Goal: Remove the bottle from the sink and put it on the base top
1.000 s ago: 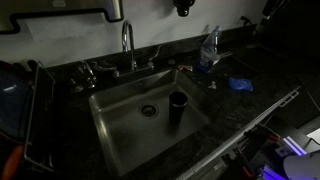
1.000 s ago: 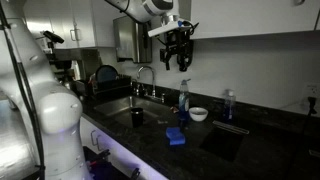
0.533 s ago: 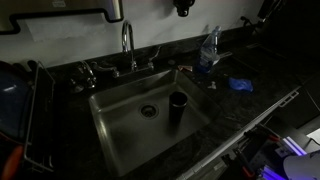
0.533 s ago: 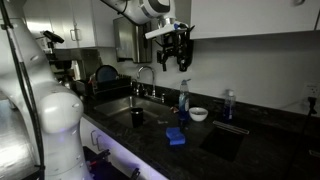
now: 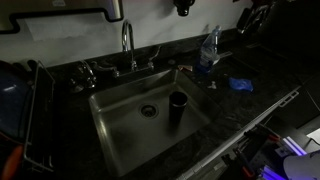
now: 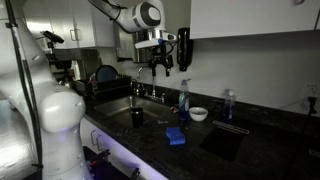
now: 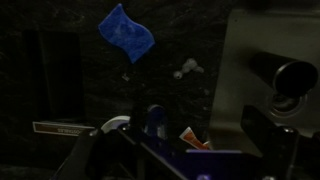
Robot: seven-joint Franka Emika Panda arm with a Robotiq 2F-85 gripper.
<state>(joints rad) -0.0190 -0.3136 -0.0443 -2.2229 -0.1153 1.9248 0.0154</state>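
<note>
The gripper (image 6: 160, 67) is now hanging left of centre in the upper part of the frame. A second ago it was sitting further right and a little higher, so it has swung left and dropped slightly toward the faucet (image 6: 145, 76). In an exterior view, the dark shape of the arm (image 5: 253, 18) is now reaching further into the upper right corner than before. Nothing else is shifting. The arm is stretching in from the upper left with its wrist turned down, so the fingers are pointing at the counter well above everything. The jaws are standing apart and holding nothing, though the dim light is making this hard to read. The black bottle (image 5: 178, 104) is standing upright inside the sink (image 5: 118, 128), just right of the drain (image 5: 149, 110) in the middle of the frame, and is untouched. The countertop (image 5: 255, 102) is carrying a clear plastic bottle (image 5: 209, 50) behind the sink's right corner and a blue cloth (image 5: 240, 84) further right. The wrist view is looking down on that cloth in its upper left.
</note>
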